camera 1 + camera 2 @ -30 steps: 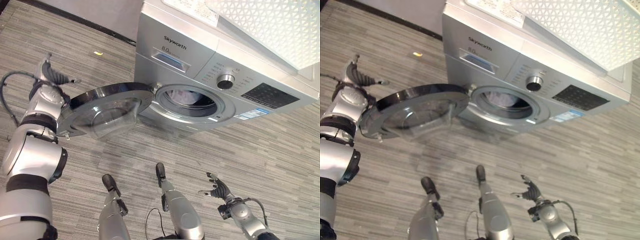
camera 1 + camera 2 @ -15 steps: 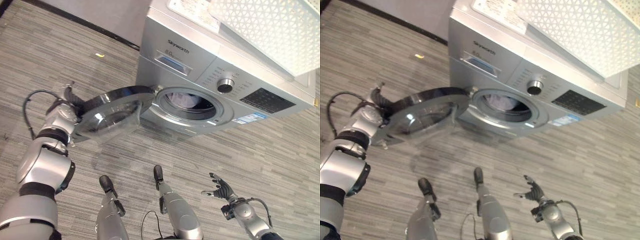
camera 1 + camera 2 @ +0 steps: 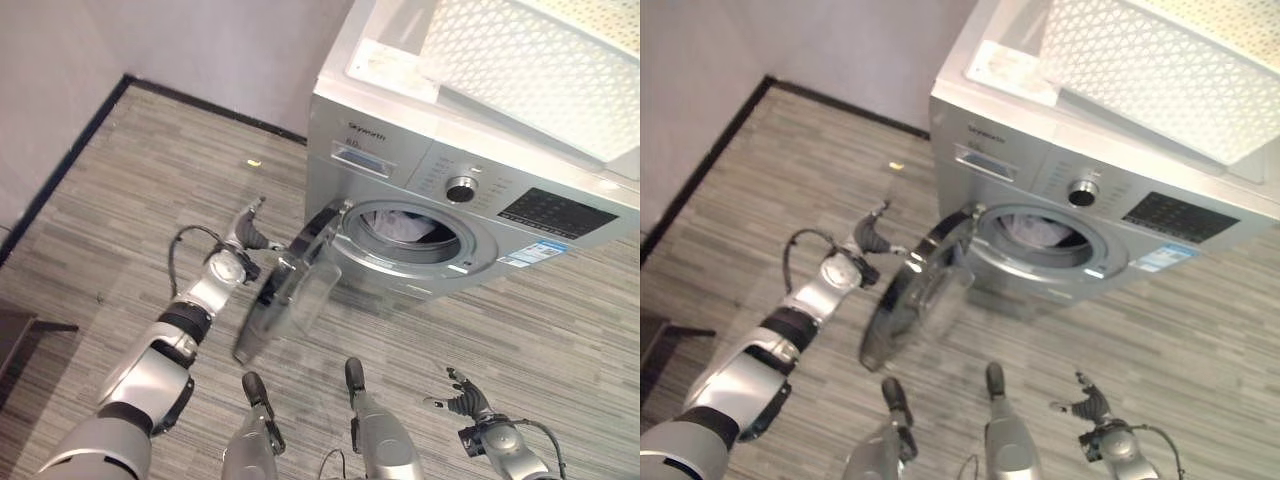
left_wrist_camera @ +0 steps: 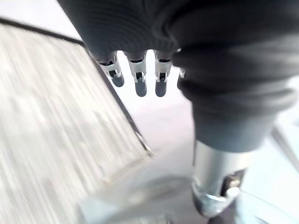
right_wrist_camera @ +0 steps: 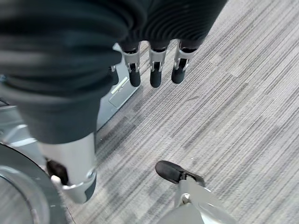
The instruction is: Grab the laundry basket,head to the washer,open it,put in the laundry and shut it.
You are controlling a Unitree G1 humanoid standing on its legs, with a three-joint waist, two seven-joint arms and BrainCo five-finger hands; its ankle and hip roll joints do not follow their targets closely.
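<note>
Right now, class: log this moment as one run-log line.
left hand: open, behind washer door | door: half open | laundry: in drum | right hand: open, idle | basket: atop washer

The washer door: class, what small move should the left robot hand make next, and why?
Probably keep pushing the washer door toward the drum opening until it shuts. The door stands about half closed, laundry already lies in the drum, and the left robot hand sits against the door's outer side with straight fingers.

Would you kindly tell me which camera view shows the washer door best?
The left eye view: the washer door shows whole, half swung on its hinge, the left hand behind it. The right eye view shows much the same. The left wrist view catches a blurred part of it; the right wrist view just an edge.
</note>
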